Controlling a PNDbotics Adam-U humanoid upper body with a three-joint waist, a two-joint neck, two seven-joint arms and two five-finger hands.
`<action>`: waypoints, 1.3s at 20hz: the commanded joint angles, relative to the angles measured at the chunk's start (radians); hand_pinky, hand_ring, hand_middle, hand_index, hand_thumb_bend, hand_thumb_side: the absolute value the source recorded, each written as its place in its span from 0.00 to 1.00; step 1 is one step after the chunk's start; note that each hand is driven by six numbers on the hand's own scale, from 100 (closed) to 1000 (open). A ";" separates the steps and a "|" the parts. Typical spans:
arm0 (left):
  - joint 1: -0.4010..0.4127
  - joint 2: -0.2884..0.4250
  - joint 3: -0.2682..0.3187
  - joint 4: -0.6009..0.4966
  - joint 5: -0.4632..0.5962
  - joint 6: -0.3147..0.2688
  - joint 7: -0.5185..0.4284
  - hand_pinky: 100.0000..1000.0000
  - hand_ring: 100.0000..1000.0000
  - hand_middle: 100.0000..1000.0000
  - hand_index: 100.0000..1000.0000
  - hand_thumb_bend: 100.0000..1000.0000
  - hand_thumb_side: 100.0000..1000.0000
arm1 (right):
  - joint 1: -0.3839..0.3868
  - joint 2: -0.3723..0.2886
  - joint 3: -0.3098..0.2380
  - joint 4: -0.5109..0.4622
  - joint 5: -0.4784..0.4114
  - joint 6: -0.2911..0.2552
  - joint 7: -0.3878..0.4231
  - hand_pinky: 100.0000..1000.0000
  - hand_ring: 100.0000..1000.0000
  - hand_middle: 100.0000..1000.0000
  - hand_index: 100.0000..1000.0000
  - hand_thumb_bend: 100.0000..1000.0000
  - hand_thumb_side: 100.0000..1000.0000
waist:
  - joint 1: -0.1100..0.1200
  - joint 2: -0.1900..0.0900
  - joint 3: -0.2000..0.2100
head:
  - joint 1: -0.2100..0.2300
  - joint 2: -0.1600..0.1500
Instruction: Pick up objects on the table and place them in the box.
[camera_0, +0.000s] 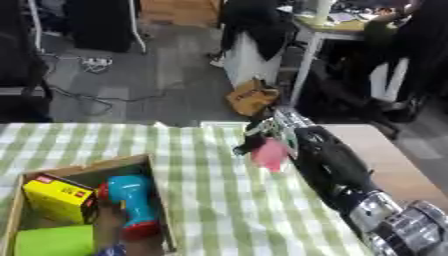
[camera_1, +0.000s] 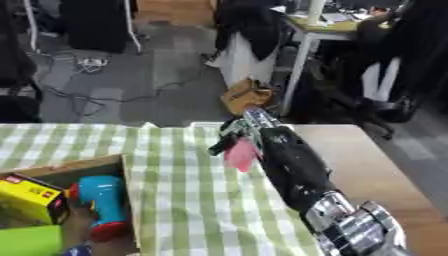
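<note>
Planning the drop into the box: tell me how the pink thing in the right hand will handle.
The pink thing hangs below the right hand, narrowing downward, so it is probably soft and floppy rather than stiff. It looks thin, so likely light. Being limp, it seems unlikely to roll once dropped in the box, though it may drape over the blue toy.

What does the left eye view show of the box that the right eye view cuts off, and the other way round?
Only the left eye view shows the box's left wall and the whole yellow carton; the right eye view crops both at its edge. Only the right eye view shows more bare wooden tabletop to the right of the arm. Both show the right hand over the green checked cloth, fingers curled round a pink object, and the blue and red toy and a green item in the box. The left hand shows in neither.
</note>
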 joint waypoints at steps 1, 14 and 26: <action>-0.016 0.028 -0.002 -0.013 -0.003 -0.002 -0.002 0.88 0.90 0.91 0.92 0.02 1.00 | -0.039 -0.022 0.004 -0.038 -0.041 0.005 0.013 0.00 0.00 0.00 0.19 0.00 0.91 | -0.015 -0.039 0.003 | 0.006 0.001; -0.031 0.025 -0.011 -0.013 -0.001 -0.007 -0.014 0.88 0.90 0.92 0.92 0.04 1.00 | -0.093 0.033 0.051 -0.101 -0.277 -0.008 0.059 0.00 0.00 0.00 0.19 0.00 0.88 | -0.056 -0.103 0.033 | 0.073 0.047; -0.046 0.008 -0.012 -0.013 0.000 -0.009 -0.014 0.88 0.90 0.91 0.92 0.04 1.00 | -0.117 0.092 0.105 -0.181 -0.506 -0.004 0.059 0.00 0.00 0.00 0.19 0.00 0.85 | -0.082 -0.137 0.075 | 0.109 0.084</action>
